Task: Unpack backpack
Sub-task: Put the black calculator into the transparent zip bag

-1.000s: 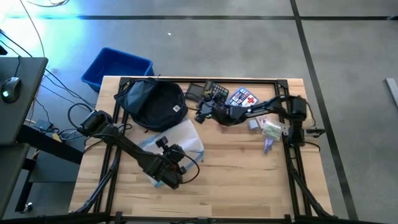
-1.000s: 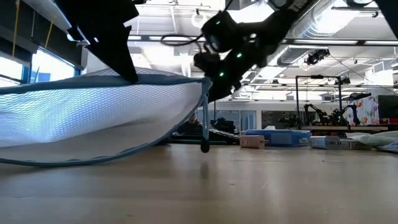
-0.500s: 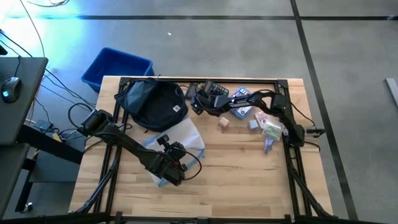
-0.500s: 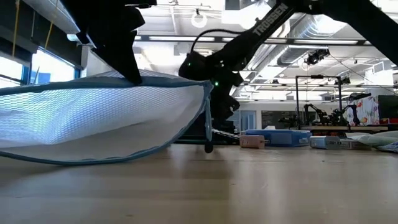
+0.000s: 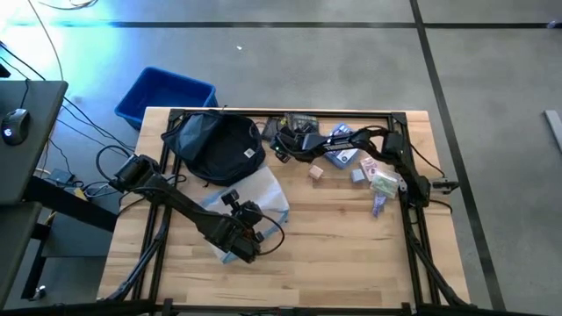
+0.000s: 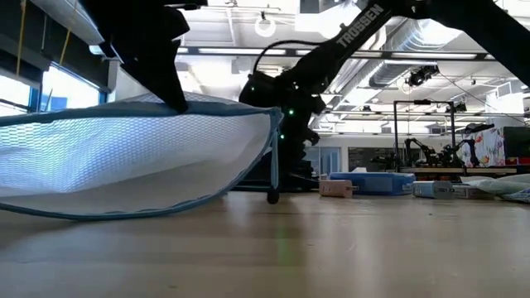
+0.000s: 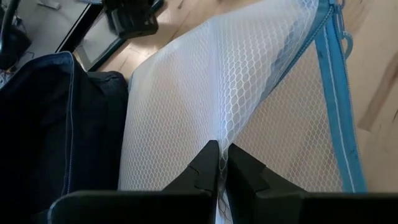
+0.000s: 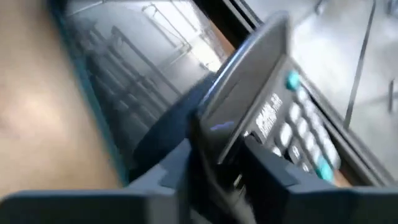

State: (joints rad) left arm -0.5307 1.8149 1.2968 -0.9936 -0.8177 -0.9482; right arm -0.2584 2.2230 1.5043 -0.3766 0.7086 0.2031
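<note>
The dark navy backpack (image 5: 219, 145) lies on its side at the table's far left. In front of it a white mesh pouch (image 5: 255, 195) with blue trim is held by my left gripper (image 5: 234, 206), which is shut on it. A grey calculator (image 8: 273, 106) lies by the far edge (image 5: 304, 130). My right gripper (image 5: 283, 146) stands at it, closing on its edge. My left gripper pinches the pouch's white mesh (image 7: 219, 134) between its two fingers, slanting down toward the far edge. That part is raised (image 6: 178, 103); the pouch sags below it and its lower edge (image 6: 124, 213) rests on the table. My right gripper has the calculator's edge (image 8: 227, 134) between its two fingers (image 8: 273, 171), coming slantwise down from the table's right. Whether the calculator is clear of the table I cannot tell.
A bright-blue bin (image 5: 167, 92) stands on the floor beyond the far left corner. A blue pouch (image 5: 344, 145), a small box (image 5: 314, 173) and other small packets (image 5: 379, 184) lie at the far right. A dark flat case (image 8: 118, 93) lies beside the calculator.
My right gripper has gone toward the far edge and down to the calculator, tipping steeper, and its arm has uncovered the small box. The left gripper and the mesh pouch have kept still.
</note>
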